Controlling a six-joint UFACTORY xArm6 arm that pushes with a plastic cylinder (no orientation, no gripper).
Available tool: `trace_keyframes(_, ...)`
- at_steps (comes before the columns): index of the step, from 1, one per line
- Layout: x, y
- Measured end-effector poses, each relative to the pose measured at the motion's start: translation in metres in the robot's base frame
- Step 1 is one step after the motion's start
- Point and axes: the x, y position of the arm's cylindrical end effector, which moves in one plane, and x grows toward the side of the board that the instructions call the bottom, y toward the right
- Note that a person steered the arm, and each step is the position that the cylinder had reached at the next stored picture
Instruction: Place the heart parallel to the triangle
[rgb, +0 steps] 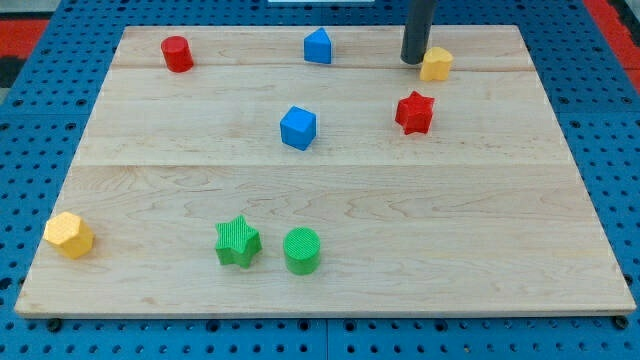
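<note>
A yellow heart lies near the view's top right of the wooden board. My tip is down on the board just to the left of the heart, touching it or nearly so. The dark rod rises from the tip to the view's top edge. A blue triangle-like block sits at the view's top centre, well to the left of the tip and at about the same height in the view as the heart.
A red star lies just below the heart. A blue cube is near the centre, a red cylinder at top left. A yellow hexagon, green star and green cylinder lie along the bottom.
</note>
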Motion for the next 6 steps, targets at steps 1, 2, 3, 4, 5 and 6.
trace_keyframes(1,0.03,-0.018)
trace_keyframes(2,0.059,-0.003)
trace_keyframes(3,0.031,0.026)
trace_keyframes(4,0.001,0.027)
trace_keyframes(5,0.002,0.035)
trace_keyframes(6,0.012,0.035)
